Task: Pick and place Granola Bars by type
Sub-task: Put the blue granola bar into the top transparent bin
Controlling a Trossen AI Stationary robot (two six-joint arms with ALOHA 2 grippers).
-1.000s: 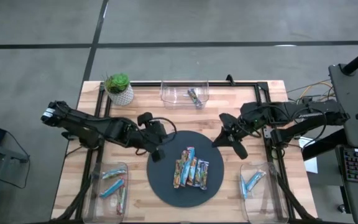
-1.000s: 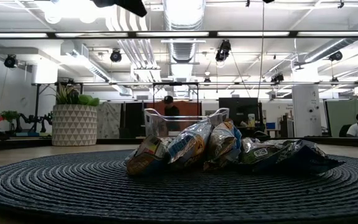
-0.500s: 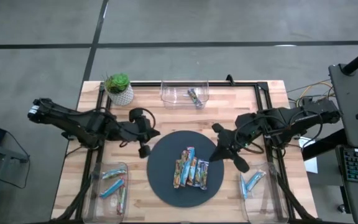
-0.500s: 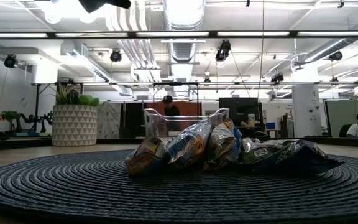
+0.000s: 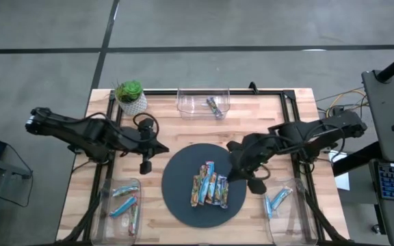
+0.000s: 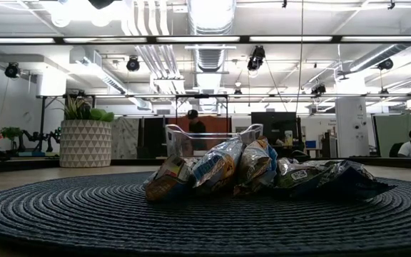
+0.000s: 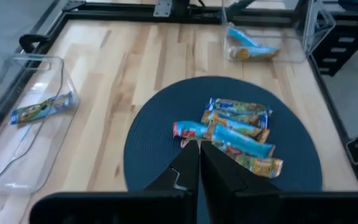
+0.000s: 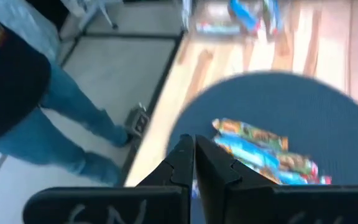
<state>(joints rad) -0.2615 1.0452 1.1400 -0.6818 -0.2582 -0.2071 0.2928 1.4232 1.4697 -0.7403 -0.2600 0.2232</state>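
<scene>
Both arms have shifted: the left pincer (image 5: 144, 166) has drawn back off the mat (image 5: 176, 178), the right pincer (image 5: 239, 175) has swung in over its edge; both are closed and empty. Six or seven granola bars (image 5: 210, 185) remain piled there, so a pick comes next, needing open jaws. Three bins (image 5: 187, 102) hold sorted bars.

Overhead, table-level, two wrist views

Left arm extended high from the table's left side, its left gripper (image 5: 144, 166) pointing inward, fingers (image 7: 185, 167) pressed together, nothing held. Right arm reached in from the right side, elbow bent; right gripper (image 5: 237, 176) likewise closed and unladen.
</scene>
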